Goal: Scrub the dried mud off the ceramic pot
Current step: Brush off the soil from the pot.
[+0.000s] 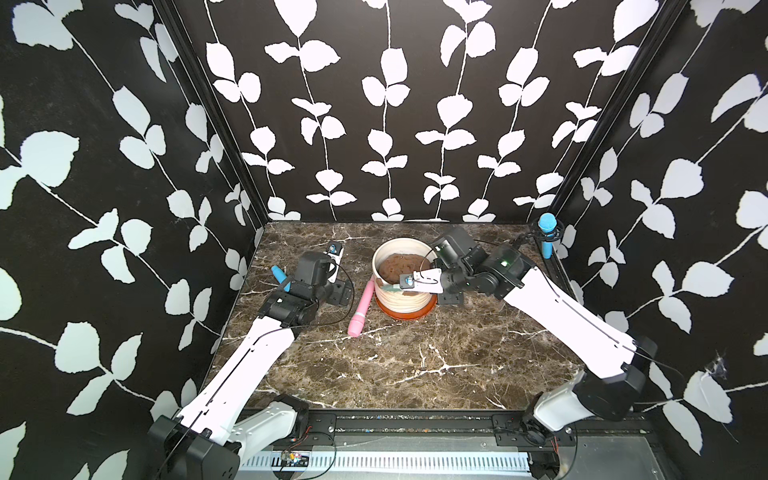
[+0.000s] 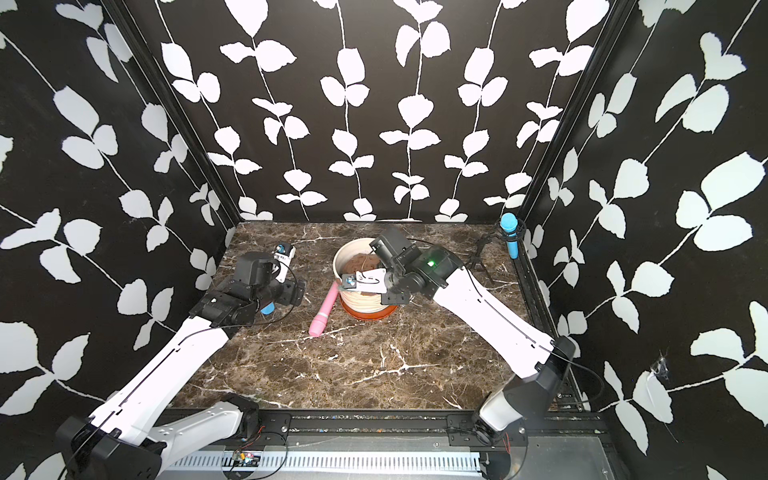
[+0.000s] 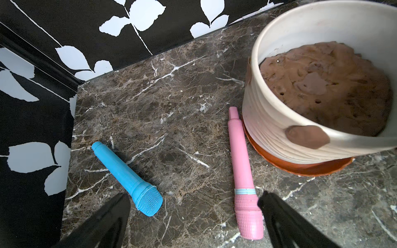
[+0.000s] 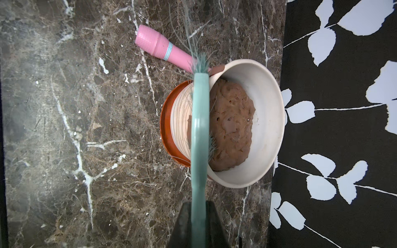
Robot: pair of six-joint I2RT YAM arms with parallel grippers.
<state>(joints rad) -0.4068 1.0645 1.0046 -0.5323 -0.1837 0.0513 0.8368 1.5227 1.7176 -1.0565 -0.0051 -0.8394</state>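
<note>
While the right gripper is clamped on the handle of a teal brush, the brush lies across the near rim of the ceramic pot. Whether its bristles press on the wall cannot be told.

The pot stands on its orange saucer at mid-frame in both top views, in the back half of the marble table. A brown mass of soil fills it.

Dried mud shows as a flat brown patch just under the rim on the ribbed outer wall. The right wrist view shows another patch beside the brush and one on the rim.

The left gripper hangs open and holds nothing. It is left of the pot in the top views. Its fingers flank the gap between two toy microphones.

The pink microphone lies just left of the pot, with its thin end just beside the saucer. The blue microphone lies further left, near the table's left edge, and is partly hidden by the left arm in a top view.

A second blue microphone stands on a small stand at the back right corner.

A broad stretch of marble runs from the saucer down to the table's near edge. Narrower strips separate the pot from the back wall and the right edge.
</note>
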